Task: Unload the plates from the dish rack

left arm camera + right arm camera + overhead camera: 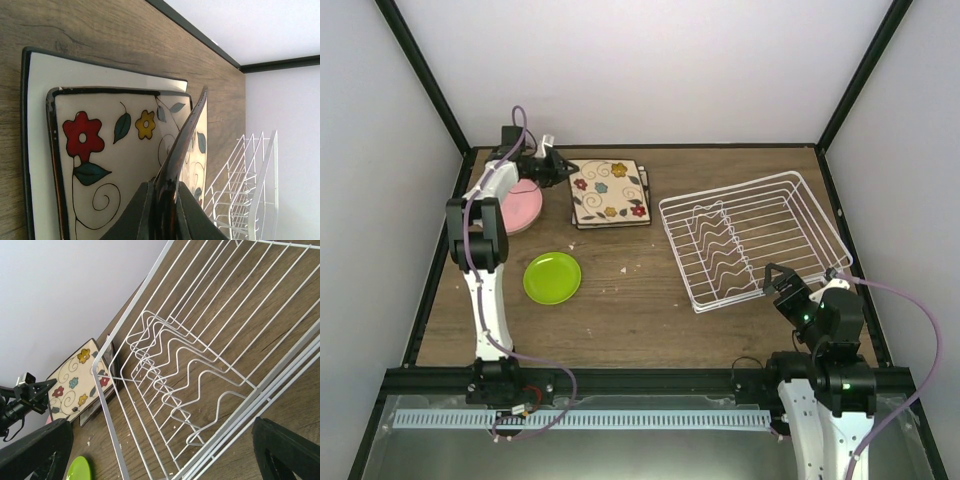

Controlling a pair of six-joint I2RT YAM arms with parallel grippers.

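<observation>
The bench (650, 290) carries everything. The dish rack (725, 250) sits on my right, and I see no plates among its dividers, so I judge the unloading nearly done. The stack of square plates (610, 192) lies at the back, between the rack and my left hand (558, 167). That hand is clamped tight on the dark rim of a flowered plate (182, 135). The plate runs from my fingers rightward toward the rack and is tipped up over the stack. What is left is to lay it flat and let go. The pink plate (525, 207) lies under my left arm, and the lime-green plate (552, 277) lies nearer. My right hand (778, 280) is spread wide and empty at the rack's near corner, well apart from the stack.
</observation>
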